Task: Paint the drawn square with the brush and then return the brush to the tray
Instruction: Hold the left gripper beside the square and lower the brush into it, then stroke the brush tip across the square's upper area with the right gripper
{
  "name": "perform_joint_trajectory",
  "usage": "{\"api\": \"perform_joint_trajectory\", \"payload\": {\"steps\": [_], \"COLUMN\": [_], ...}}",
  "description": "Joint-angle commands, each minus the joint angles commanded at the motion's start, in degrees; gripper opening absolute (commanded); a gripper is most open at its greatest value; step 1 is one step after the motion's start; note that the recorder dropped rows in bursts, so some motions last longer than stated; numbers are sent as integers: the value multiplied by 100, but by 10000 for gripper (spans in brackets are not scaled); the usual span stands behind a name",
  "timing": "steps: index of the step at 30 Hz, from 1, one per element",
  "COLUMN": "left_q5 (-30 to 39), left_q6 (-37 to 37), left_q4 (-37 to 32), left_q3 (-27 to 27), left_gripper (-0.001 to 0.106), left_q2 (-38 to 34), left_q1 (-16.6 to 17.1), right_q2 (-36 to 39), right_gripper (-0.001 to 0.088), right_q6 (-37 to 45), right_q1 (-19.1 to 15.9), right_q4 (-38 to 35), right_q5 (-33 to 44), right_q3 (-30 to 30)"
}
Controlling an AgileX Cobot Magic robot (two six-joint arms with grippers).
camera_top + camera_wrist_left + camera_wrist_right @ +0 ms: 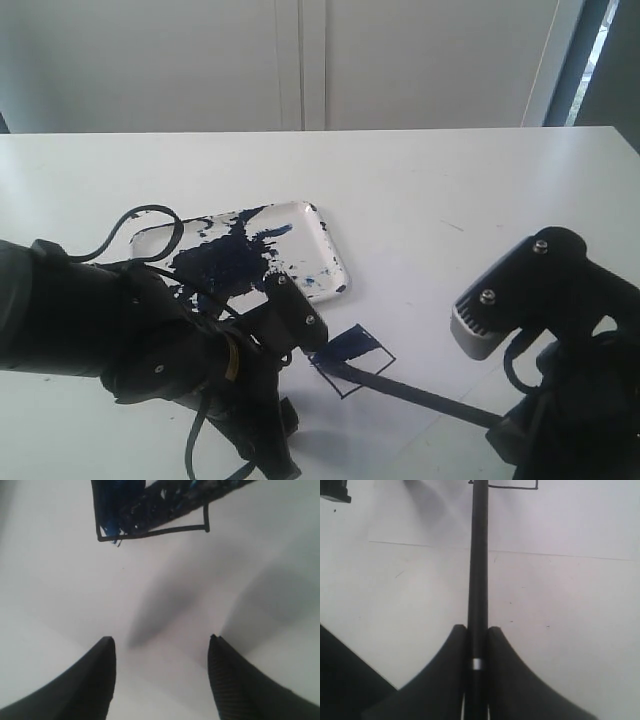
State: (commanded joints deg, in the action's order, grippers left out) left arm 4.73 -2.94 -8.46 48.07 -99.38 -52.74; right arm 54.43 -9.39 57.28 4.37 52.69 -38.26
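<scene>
The brush point(478, 580) is clamped near the end of its handle between the jaws of the right gripper point(477, 627), low on the right of the exterior view. From there its long axis runs away from that gripper, up and to the left across the white table point(480, 190). Its wet tip lies inside the drawn square point(352, 360). The square's farther part is smeared blue and its nearer corner looks white, so painting is probably unfinished. The left gripper point(161, 639) hangs just beside the square, its jaws apart and holding nothing. The tray point(340, 265) sits near the square on its far side, roughly along the handle's line. The return therefore likely means the right arm pushing onward past the square.
</scene>
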Motion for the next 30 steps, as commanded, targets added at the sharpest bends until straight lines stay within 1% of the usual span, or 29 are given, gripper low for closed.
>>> {"api": "perform_joint_trajectory", "payload": {"steps": [5, 10, 14, 24, 30], "left_q5": [0, 0, 0, -15, -13], "left_q6": [0, 0, 0, 0, 9], "left_q4": [0, 0, 0, 0, 0], "left_q3": [0, 0, 0, 0, 0], "left_gripper": [590, 590, 590, 590, 590], "left_q2": [0, 0, 0, 0, -13], "left_q1": [0, 0, 0, 0, 0], "right_q2": [0, 0, 0, 0, 0], "right_gripper": [0, 0, 0, 0, 0], "right_q6": [0, -109, -109, -635, -635], "right_q1": [0, 0, 0, 0, 0], "right_q4": [0, 44, 68, 631, 619], "right_q5": [25, 329, 398, 516, 490], "right_q3": [0, 0, 0, 0, 0]}}
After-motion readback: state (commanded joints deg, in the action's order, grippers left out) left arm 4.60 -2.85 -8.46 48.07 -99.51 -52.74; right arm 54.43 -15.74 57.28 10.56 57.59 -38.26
